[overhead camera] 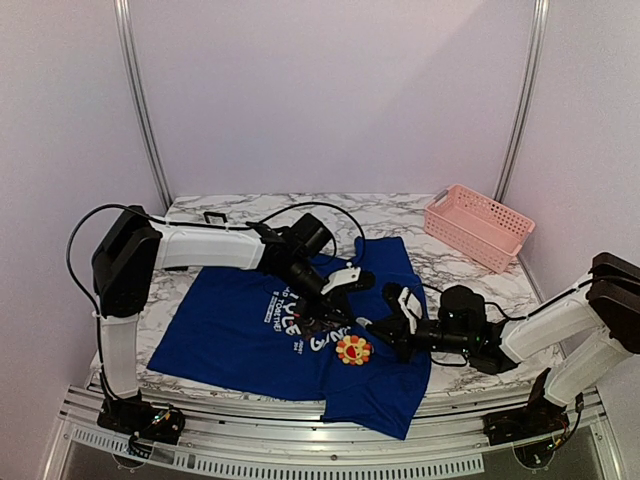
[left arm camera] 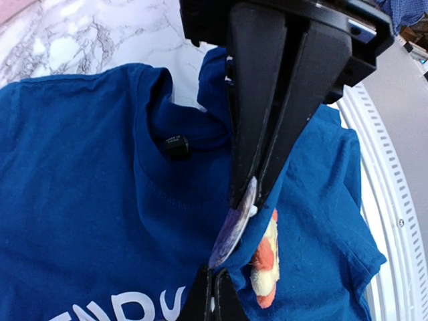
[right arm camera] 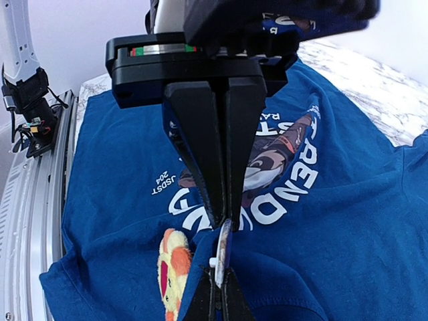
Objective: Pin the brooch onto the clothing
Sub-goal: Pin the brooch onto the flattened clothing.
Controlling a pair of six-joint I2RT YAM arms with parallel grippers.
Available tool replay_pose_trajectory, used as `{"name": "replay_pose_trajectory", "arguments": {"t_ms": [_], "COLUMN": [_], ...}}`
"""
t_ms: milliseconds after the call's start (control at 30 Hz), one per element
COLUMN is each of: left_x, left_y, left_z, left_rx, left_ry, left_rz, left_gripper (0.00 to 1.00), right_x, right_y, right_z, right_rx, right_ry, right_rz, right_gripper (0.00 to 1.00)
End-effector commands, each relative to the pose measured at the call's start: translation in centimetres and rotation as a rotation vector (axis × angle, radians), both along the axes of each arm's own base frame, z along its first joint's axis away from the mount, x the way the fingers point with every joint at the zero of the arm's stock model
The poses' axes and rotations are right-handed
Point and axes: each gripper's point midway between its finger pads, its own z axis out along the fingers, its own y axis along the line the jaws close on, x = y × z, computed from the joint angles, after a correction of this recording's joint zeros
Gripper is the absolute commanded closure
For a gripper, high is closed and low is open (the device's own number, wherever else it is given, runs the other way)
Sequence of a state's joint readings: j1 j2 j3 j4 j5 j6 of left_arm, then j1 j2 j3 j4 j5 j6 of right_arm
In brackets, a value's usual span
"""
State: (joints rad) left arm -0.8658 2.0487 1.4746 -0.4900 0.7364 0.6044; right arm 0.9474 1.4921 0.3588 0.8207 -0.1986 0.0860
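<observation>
A raised fold of the blue T-shirt (overhead camera: 225,335) is clamped by the closed left gripper (left arm camera: 242,197) and right gripper (right arm camera: 223,222) — the brooch (overhead camera: 353,350) is seen just beside it, its fastening judged unfinished.

Tally on one marble table (overhead camera: 400,215)
Two arms, left arm (overhead camera: 205,247) and right arm (overhead camera: 560,325); two grippers, left gripper (left arm camera: 244,194) and right gripper (right arm camera: 224,221); one blue T-shirt (overhead camera: 230,330), one flower brooch (overhead camera: 353,350), one pink basket (overhead camera: 490,242), one black box (overhead camera: 215,217).
</observation>
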Motion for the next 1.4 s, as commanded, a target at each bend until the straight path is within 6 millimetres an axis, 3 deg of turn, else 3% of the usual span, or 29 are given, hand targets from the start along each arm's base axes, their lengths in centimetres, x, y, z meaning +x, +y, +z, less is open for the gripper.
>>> {"name": "replay_pose_trajectory", "arguments": {"t_ms": [0,267,567,733,933,1167,1367], "left_x": [0.4,0.1,1.1,2.3,2.2,1.4,3.1], "left_y": [-2.3,-2.4,-3.3,-2.9,-3.0,-2.9,-4.6], "left_z": [1.9,1.5,1.5,0.4,1.5,1.5,3.9], "left_rx": [-0.092,-0.085,-0.107,-0.087,-0.127,-0.128,-0.251], "left_ry": [-0.035,0.003,0.024,0.048,0.101,0.152,0.108], "left_rz": [0.008,0.041,0.116,0.193,0.195,0.191,0.252], "left_gripper": [1.0,1.0,1.0,1.0,1.0,1.0,1.0], "right_x": [-2.2,-1.1,-2.8,-2.5,-2.4,-2.3,-2.2], "right_y": [2.3,2.5,3.3,3.4,3.3,3.6,3.9], "right_z": [2.9,4.5,6.9,7.3,8.1,8.7,8.3], "right_rx": [0.177,0.273,0.403,0.386,0.387,0.426,0.44], "right_ry": [0.011,-0.015,-0.009,-0.008,-0.015,-0.012,0.023], "right_rz": [0.146,0.095,0.205,0.199,0.19,0.193,0.198], "right_gripper": [1.0,1.0,1.0,1.0,1.0,1.0,1.0]}}
